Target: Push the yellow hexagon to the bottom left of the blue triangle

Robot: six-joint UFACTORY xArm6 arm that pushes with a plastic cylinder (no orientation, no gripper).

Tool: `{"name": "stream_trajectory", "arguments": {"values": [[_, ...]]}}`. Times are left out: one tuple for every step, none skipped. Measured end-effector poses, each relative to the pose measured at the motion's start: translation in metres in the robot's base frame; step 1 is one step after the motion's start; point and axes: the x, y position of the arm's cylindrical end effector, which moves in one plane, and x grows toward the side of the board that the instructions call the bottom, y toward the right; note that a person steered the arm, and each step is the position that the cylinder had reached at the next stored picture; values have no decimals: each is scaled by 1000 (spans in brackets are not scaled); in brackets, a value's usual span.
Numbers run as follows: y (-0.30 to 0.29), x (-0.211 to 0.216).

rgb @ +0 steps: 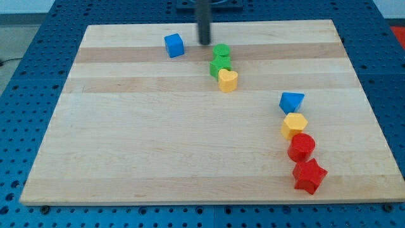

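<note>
While the wooden board (190, 158) lies mostly bare, my tip (205, 42), a plain rod with no fingers, stands at upper centre, well apart from the yellow hexagon (294, 125) at right, which touches the blue triangle (292, 101) from directly below. I judge a leftward nudge from its right side suits. The red cylinder (302, 147) crowds beneath it.

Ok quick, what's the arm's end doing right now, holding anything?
No pincer here: my tip is a bare rod, holding nothing, touching no block, between the blue cube and the top green block.
</note>
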Motion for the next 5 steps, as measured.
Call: {"name": "stream_trajectory", "arguments": {"values": [[128,4],[210,79],[222,166],[175,232],[158,236]]}}
